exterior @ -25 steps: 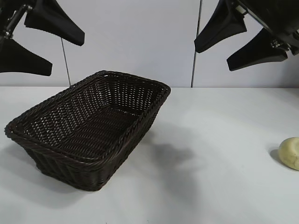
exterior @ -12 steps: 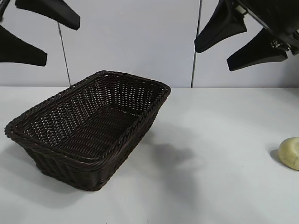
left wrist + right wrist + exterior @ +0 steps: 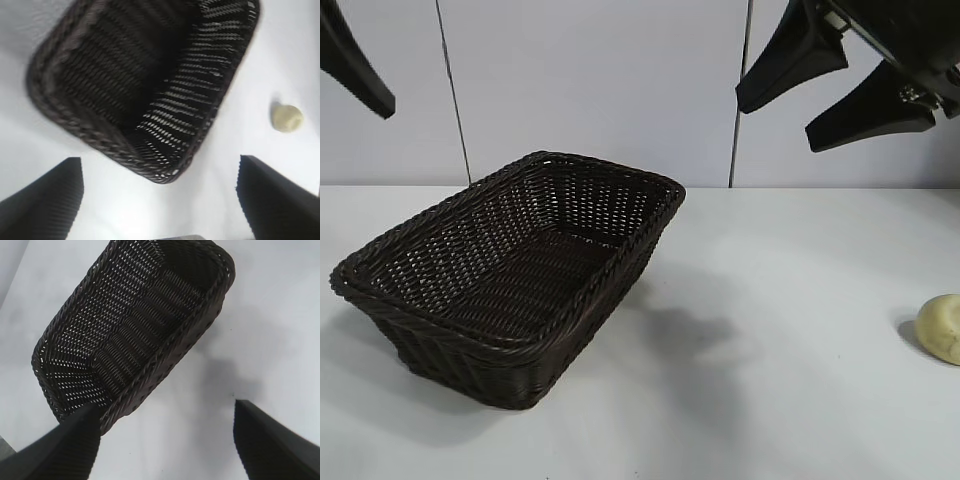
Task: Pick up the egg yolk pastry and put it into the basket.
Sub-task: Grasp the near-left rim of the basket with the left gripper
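**Basket and pastry on white tabletop, both end effectors aloft**

Item 1. White, matte tabletop: wide bare stretch between basket and pastry.

Item 2. Large rectangular dark brown woven wicker basket, flaring sides, braided rim, nothing inside; stands left of centre, well apart from the pastry.

Item 3. Right end effector, black, fingers spread, holding nothing; hangs high at upper right, partly cut off.

Item 4. Left end effector, fingers spread, holding nothing; exterior view shows only one fingertip at the upper left corner.

Item 5. Small pale yellow-cream dome-shaped egg yolk pastry: on the tabletop at the right edge, partly cropped, well below the right end effector, touched by neither.
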You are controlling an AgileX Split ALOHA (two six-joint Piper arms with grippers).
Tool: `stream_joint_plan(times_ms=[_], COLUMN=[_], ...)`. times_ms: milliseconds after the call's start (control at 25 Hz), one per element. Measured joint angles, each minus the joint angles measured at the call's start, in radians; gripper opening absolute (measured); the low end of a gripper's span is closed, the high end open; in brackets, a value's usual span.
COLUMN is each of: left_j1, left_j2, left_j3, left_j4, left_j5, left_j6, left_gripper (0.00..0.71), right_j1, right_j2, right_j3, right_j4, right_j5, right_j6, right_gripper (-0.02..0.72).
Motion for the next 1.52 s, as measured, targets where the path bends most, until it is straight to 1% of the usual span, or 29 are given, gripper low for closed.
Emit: stream_joint_plan(times_ms=[200, 320, 400, 480, 600, 640, 680, 760, 840, 960, 1160, 1240, 1360, 1520], left_j1=[0.000, -0.002, -0.029, -0.079, -0.153, -0.178, -0.191, -0.204, -0.206, -0.207, -0.207, -0.207, -0.207, -0.207], left_j2=[0.000, 0.000, 0.000, 0.000, 0.000, 0.000, 0.000, 0.000, 0.000, 0.000, 0.000, 0.011, 0.073, 0.159], left_j3=[0.000, 0.000, 0.000, 0.000, 0.000, 0.000, 0.000, 0.011, 0.036, 0.084, 0.173, 0.189, 0.192, 0.192], left_j4=[0.098, 0.122, 0.140, 0.173, 0.274, 0.339, 0.398, 0.473, 0.500, 0.485, 0.411, 0.383, 0.336, 0.315], left_j5=[-0.027, -0.020, -0.011, -0.017, -0.043, -0.052, -0.054, -0.057, -0.069, -0.101, -0.196, -0.225, -0.244, -0.284], left_j6=[-0.166, -0.225, -0.257, -0.309, -0.460, -0.539, -0.608, -0.704, -0.771, -0.801, -0.806, -0.811, -0.792, -0.765], left_gripper=[0.605, 0.605, 0.605, 0.605, 0.605, 0.605, 0.605, 0.605, 0.605, 0.605, 0.605, 0.605, 0.605, 0.605], right_j1=[0.000, 0.000, 0.000, 0.000, 0.000, 0.000, 0.000, 0.000, 0.000, 0.000, 0.000, 0.000, 0.000, 0.000], right_j2=[0.000, 0.000, 0.000, 0.000, 0.000, 0.000, 0.000, 0.000, 0.000, 0.000, 0.000, 0.000, 0.000, 0.000], right_j3=[0.000, 0.000, 0.000, 0.000, 0.000, 0.000, 0.000, 0.000, 0.000, 0.000, 0.000, 0.000, 0.000, 0.000], right_j4=[0.000, 0.000, 0.000, 0.000, 0.000, 0.000, 0.000, 0.000, 0.000, 0.000, 0.001, 0.001, 0.001, 0.001], right_j5=[0.000, 0.000, 0.000, 0.000, 0.000, 0.000, 0.000, 0.000, 0.000, 0.000, 0.000, 0.000, 0.000, 0.000], right_j6=[0.000, 0.002, 0.004, 0.005, 0.005, 0.005, 0.005, 0.005, 0.005, 0.005, 0.007, 0.008, 0.008, 0.008], right_gripper=[0.538, 0.538, 0.538, 0.538, 0.538, 0.538, 0.538, 0.538, 0.538, 0.538, 0.538, 0.538, 0.538, 0.538])
